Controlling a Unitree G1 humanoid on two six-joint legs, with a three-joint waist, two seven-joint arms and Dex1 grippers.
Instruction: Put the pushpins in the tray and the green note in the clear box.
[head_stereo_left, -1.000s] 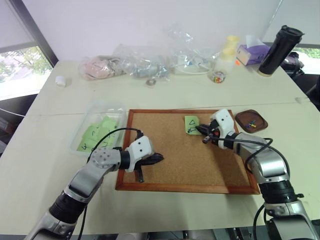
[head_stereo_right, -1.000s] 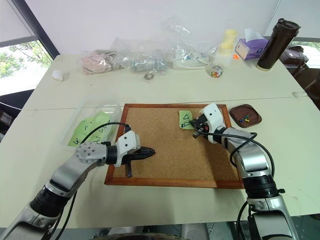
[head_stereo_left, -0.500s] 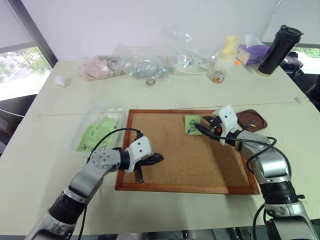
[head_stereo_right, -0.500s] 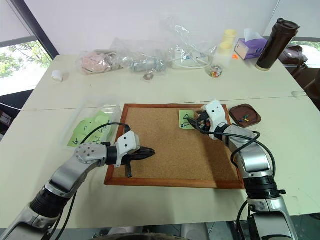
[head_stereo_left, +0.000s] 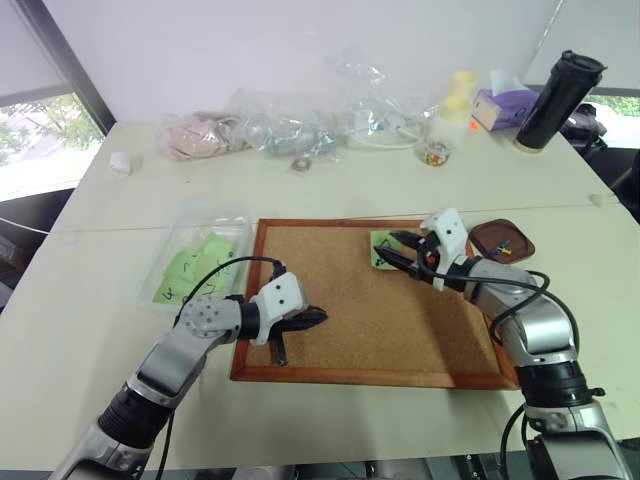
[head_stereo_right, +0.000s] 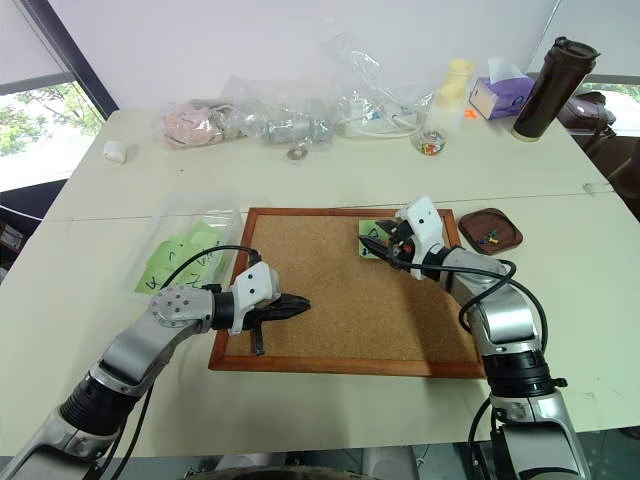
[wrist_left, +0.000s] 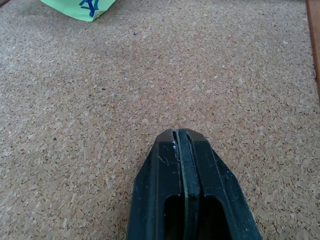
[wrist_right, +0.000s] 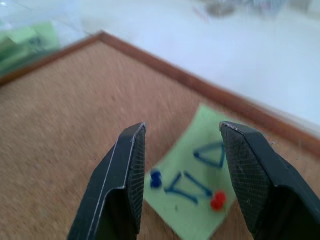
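The right gripper (wrist_right: 182, 165) hovers over the note (wrist_right: 200, 192), fingers apart with nothing between them. The note lies on the board (head_stereo_left: 350, 300) near its 1 o'clock corner, with a blue pin (wrist_right: 155, 178) and a red pin (wrist_right: 217, 200) on it. The tray (head_stereo_left: 502, 241) sits at 3 o'clock of the note, the box (head_stereo_left: 195, 262) at 9 o'clock. The left gripper (wrist_left: 180, 137) – fingers pressed together, empty – is over the board's 8 o'clock part.
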